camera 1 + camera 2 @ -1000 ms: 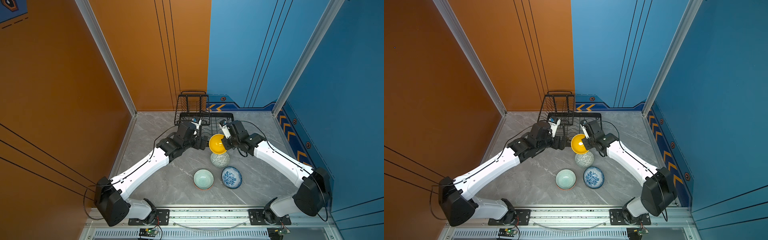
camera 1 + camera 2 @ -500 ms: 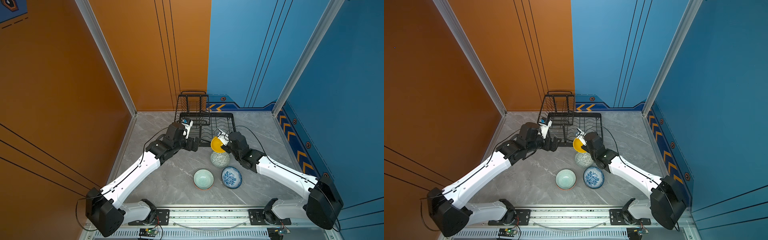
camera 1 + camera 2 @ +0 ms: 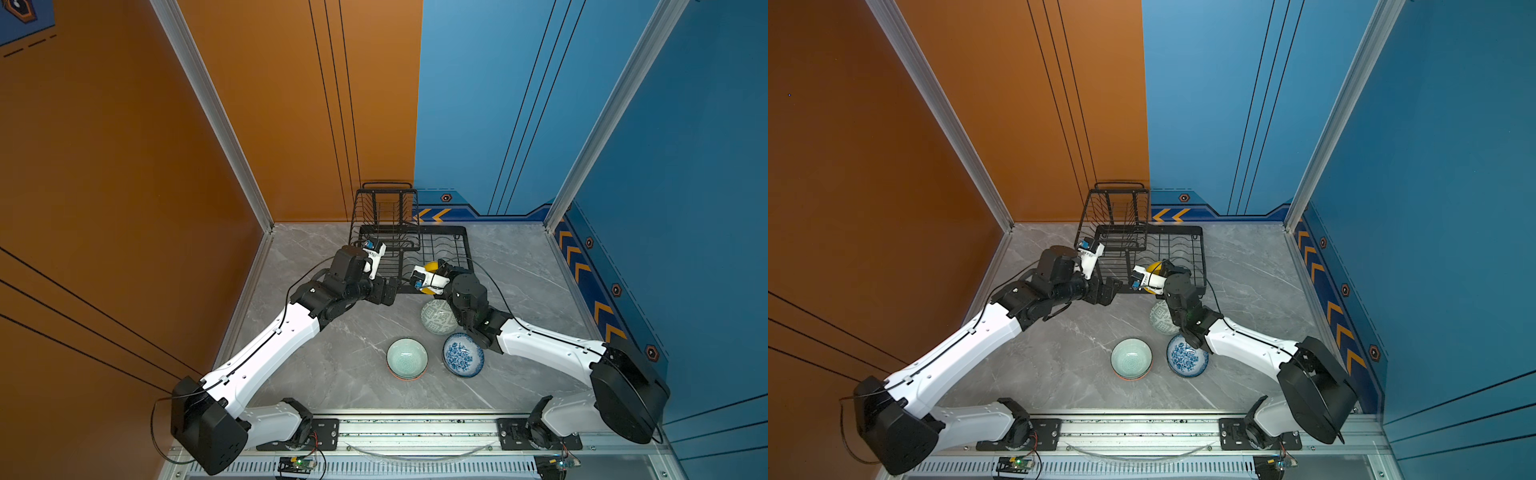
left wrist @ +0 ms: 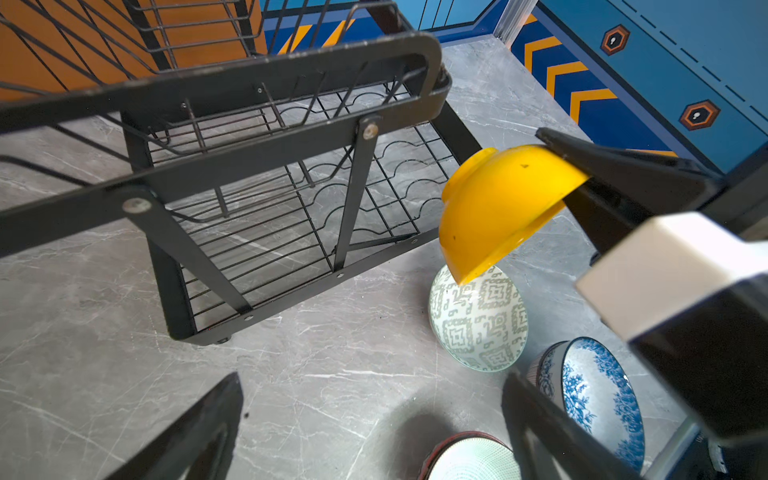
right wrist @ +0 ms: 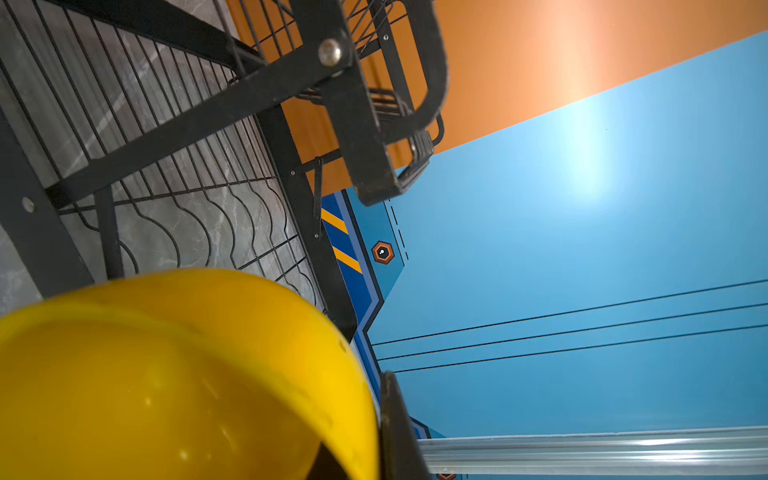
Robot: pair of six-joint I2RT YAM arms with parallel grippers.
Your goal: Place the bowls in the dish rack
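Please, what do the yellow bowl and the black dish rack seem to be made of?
The yellow bowl: probably plastic or melamine, smooth semi-gloss; thin rim, uniform colour, dark scuffs. The dish rack: metal wire and bars, matte black coating; screw heads, chipped specks on the top bar.

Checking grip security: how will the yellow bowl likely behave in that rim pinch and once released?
The yellow bowl looks rigid and glossy, so it could pivot or slip in the rim pinch of the right gripper. Round and held tilted by the dish rack, it may rock or roll on release.
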